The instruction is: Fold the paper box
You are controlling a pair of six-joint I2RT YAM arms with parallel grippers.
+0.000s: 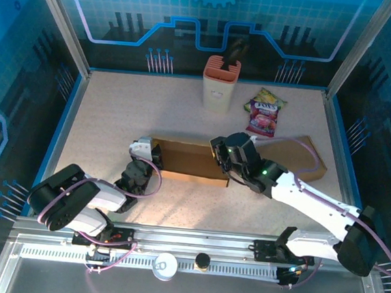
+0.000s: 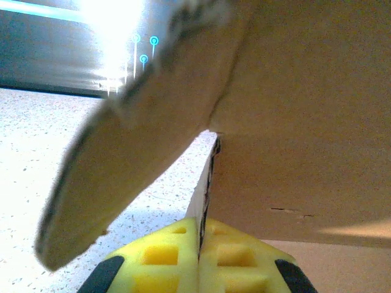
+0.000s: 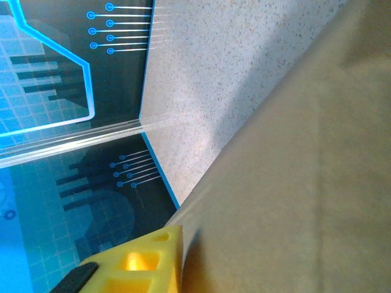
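The paper box (image 1: pixel 191 161) lies near the middle of the table (image 1: pixel 116 112), brown cardboard with its top open. My left gripper (image 1: pixel 142 149) is at the box's left end, its yellow pads (image 2: pixel 165 250) squeezed together on a thin cardboard wall. A blurred flap (image 2: pixel 122 152) seems to curl out beside it. My right gripper (image 1: pixel 220 157) sits at the box's right end. One yellow pad (image 3: pixel 146 259) lies against a cardboard panel, but the other finger is hidden, so I cannot tell whether those jaws are apart or clamped.
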